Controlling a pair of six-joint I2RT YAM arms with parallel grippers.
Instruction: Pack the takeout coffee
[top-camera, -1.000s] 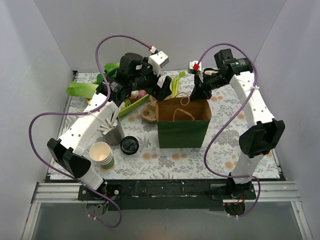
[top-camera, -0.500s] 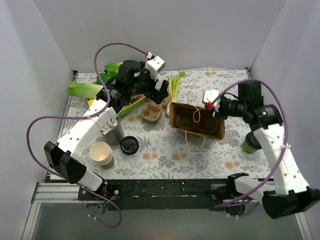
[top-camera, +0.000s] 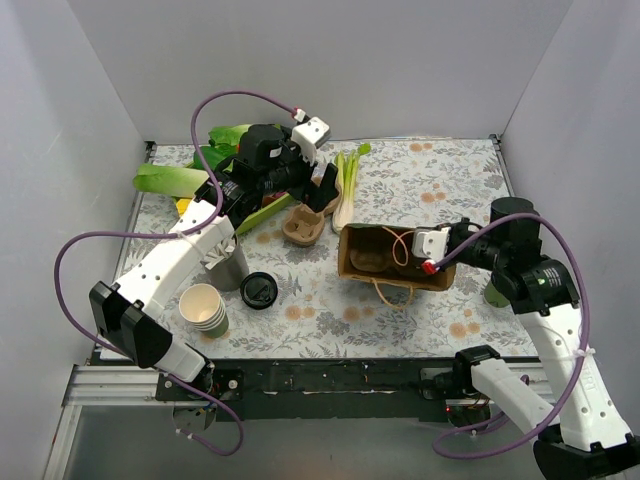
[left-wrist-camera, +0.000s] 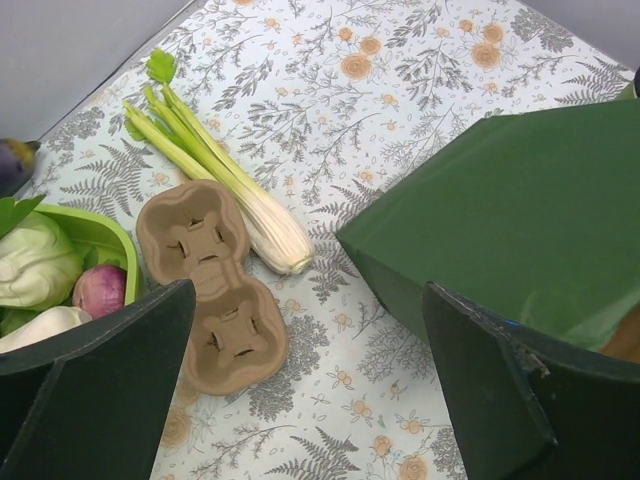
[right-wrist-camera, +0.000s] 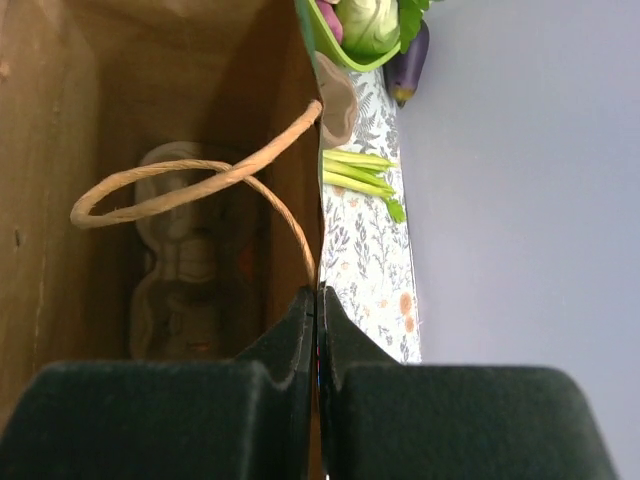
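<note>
The takeout coffee, a small dark green cup, stands at the right, half hidden behind my right arm. A green paper bag is held tilted mid-table with its brown inside showing. My right gripper is shut on the bag's rim. A twine handle loops across the opening, and a cardboard carrier lies deep inside. My left gripper hangs open and empty above a second cardboard carrier, to the left of the bag's green side.
A black lid, a stack of green cups and a grey cup of white sticks stand front left. Celery lies behind the bag. A green tray of vegetables sits at the back left, an eggplant beside it.
My right arm tipped the upright bag forward and pulled it toward the front right, still pinching the rim. The left gripper stayed open and barely moved.
</note>
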